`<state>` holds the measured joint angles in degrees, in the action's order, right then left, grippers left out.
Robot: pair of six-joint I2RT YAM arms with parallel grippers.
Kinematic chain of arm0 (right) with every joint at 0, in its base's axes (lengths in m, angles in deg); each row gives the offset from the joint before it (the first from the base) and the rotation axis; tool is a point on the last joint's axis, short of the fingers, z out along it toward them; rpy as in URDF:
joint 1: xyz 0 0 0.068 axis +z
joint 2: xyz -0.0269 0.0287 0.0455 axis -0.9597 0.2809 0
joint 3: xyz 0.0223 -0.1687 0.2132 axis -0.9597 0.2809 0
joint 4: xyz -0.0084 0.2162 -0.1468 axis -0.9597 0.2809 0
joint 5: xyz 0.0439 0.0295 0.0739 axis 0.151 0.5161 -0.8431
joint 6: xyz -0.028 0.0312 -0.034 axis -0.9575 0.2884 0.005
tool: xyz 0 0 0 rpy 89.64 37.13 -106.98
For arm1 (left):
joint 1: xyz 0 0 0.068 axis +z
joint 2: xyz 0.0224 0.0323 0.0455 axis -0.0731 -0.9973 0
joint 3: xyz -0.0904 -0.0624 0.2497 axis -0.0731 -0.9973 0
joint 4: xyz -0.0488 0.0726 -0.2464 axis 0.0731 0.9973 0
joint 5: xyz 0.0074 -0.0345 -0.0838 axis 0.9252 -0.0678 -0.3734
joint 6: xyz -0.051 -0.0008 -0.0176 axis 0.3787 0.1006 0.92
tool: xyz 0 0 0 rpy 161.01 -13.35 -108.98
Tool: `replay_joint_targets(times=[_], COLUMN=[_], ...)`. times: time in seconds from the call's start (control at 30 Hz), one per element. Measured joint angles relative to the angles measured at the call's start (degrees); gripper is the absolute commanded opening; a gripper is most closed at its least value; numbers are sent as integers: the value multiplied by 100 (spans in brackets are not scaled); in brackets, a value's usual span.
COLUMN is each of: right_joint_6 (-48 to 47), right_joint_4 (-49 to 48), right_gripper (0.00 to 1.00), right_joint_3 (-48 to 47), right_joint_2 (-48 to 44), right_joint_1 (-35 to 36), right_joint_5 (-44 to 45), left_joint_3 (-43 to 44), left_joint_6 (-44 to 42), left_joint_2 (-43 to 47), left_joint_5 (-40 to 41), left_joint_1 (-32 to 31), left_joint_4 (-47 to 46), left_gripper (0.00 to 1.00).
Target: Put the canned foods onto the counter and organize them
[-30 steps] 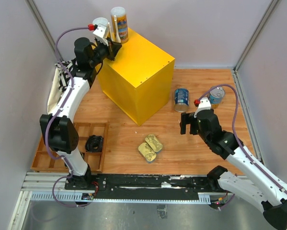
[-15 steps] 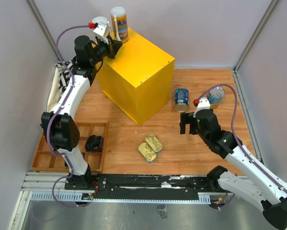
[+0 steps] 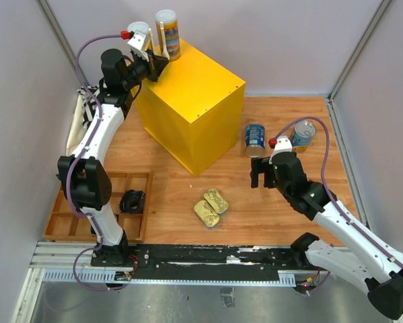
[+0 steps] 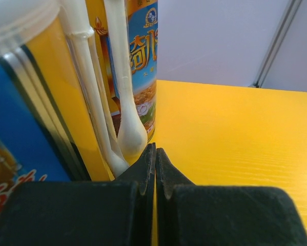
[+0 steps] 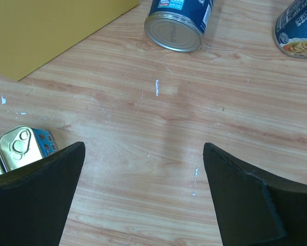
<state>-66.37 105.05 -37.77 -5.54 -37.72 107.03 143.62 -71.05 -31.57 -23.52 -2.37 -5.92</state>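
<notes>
The yellow counter [image 3: 191,101] carries a tall slim white-lidded can [image 3: 167,33] at its far left corner. In the left wrist view this can [image 4: 140,61] stands just beyond a second tall can [image 4: 20,102], both with white spoons on their sides. My left gripper [image 3: 161,64] is shut and empty, its tips [image 4: 155,154] over the counter top beside the cans. Two blue-labelled cans [image 3: 255,140] [image 3: 303,133] and two flat gold tins [image 3: 216,200] [image 3: 206,213] lie on the wooden floor. Between them my right gripper [image 3: 260,173] hangs open and empty [image 5: 143,154].
A low wooden compartment tray [image 3: 73,225] with a small black object [image 3: 132,201] sits at the near left. A white cloth [image 3: 77,128] hangs by the left wall. The counter's side [image 5: 50,31] stands left of the right gripper.
The left arm has shifted slightly back and left at the counter's corner. The right gripper has edged a little farther away, towards the blue cans. Both jaws are unchanged.
</notes>
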Motion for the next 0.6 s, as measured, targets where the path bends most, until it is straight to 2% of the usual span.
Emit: replay_joint_targets(times=[0.13,0.3,0.4,0.5,0.6], right_joint_6=[2,2,2,0,-2], right_joint_4=[-31,-17,59,170,219], right_gripper=[98,98,98,98,98], right_joint_3=[-9,-13,-50,-138,-271], right_joint_2=[31,-2,-92,-149,-133], right_joint_1=[0,0,0,-4,-153], right_joint_5=[-4,-2,22,101,122], left_joint_3=[11,-26,-350,-892,-1425], left_joint_6=[74,518,837,994,1056], left_joint_2=[-11,7,219,695,1322], left_joint_5=[-92,-210,-170,192,664], left_joint_1=[7,7,-37,-275,-857], left_joint_4=[0,-83,-238,-310,-337], left_gripper=[1,10,14,19,27])
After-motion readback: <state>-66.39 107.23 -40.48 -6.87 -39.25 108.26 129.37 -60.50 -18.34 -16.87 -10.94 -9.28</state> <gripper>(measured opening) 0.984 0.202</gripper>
